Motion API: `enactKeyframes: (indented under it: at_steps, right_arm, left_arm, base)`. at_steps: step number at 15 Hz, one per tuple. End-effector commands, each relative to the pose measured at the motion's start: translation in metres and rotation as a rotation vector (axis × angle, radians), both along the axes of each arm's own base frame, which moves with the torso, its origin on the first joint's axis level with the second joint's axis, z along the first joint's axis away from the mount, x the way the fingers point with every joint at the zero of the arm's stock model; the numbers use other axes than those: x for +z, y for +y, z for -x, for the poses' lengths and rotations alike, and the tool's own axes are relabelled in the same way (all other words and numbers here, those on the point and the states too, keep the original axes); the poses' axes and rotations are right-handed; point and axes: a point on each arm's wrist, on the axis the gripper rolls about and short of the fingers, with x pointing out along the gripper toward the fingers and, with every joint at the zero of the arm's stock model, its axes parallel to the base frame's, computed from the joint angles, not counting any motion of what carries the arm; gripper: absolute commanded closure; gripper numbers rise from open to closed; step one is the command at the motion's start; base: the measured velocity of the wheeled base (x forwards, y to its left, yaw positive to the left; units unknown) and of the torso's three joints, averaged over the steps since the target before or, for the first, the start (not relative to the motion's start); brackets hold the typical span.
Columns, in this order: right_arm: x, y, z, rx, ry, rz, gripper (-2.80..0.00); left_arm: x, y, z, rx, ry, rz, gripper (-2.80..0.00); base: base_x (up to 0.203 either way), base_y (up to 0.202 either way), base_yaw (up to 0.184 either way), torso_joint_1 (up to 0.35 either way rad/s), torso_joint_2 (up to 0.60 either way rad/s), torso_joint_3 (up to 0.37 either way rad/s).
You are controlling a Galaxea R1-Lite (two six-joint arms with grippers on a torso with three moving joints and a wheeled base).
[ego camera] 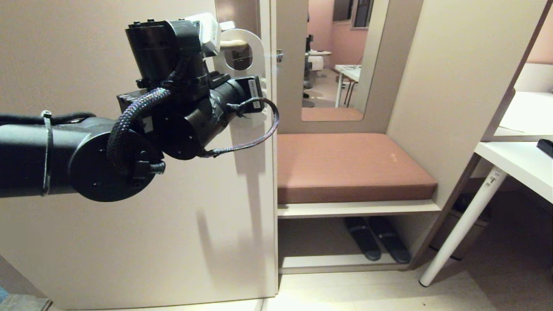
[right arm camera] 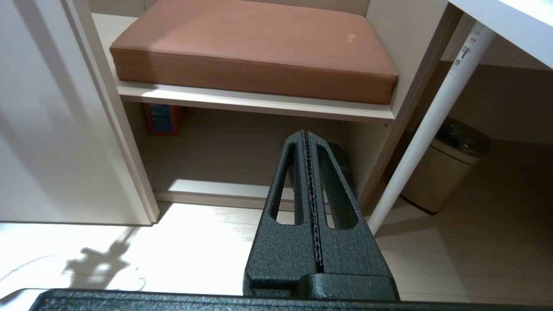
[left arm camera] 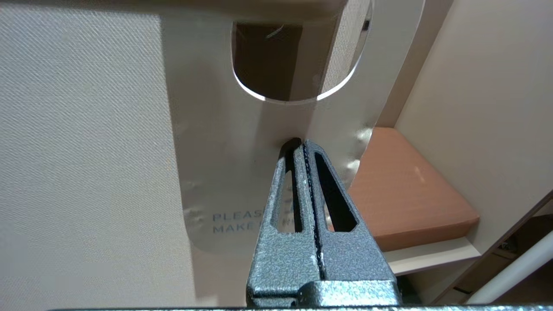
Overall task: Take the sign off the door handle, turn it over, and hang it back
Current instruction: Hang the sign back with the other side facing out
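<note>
The sign point(left arm camera: 242, 172) hangs on the door handle point(ego camera: 233, 43), white side out, so probably already flipped. The left claw point(left arm camera: 299, 147), pressed together, is in front of its face; backing away remains.

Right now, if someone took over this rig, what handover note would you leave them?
Left end effector: shut in front of the sign, below its round hole.
Right end effector: shut, holding nothing, parked well above the floor.
Sign: white "MAKE UP ROOM" side faces out; hole looped over the door handle.
Done: judging by the side showing, likely flipped and rehung.
Left: back the left arm away.
</note>
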Motion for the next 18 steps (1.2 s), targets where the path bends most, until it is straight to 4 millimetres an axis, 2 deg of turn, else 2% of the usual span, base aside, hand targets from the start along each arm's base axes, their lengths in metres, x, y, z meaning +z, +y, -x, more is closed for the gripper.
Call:
enactKeyframes:
  at_steps: [1,6,12,16,18]
  right_arm:
    - [0.000,0.000,0.000,0.001,0.001,0.001,0.00]
    - [0.000,0.000,0.000,0.001,0.001,0.001,0.00]
    - [0.000,0.000,0.000,0.001,0.001,0.001,0.00]
    - [0.000,0.000,0.000,0.001,0.001,0.001,0.00]
    - [0.000,0.000,0.000,0.001,0.001,0.001,0.00]
  left_arm:
    - [0.005,0.003,0.003,0.006,-0.013,0.012,0.00]
    - [0.012,0.020,0.016,0.023,-0.024,0.016,0.00]
    - [0.025,0.080,0.026,0.160,-0.053,0.034,0.00]
    - [0.020,0.110,0.043,0.188,-0.049,0.023,0.00]
    - [0.017,0.117,0.051,0.192,-0.044,0.018,0.00]
  base:
    - [0.000,0.000,0.000,0.000,0.00,0.000]
    - [0.000,0.000,0.000,0.000,0.00,0.000]
    - [0.000,0.000,0.000,0.000,0.00,0.000]
    - [0.000,0.000,0.000,0.000,0.00,0.000]
    - [0.000,0.000,0.000,0.000,0.00,0.000]
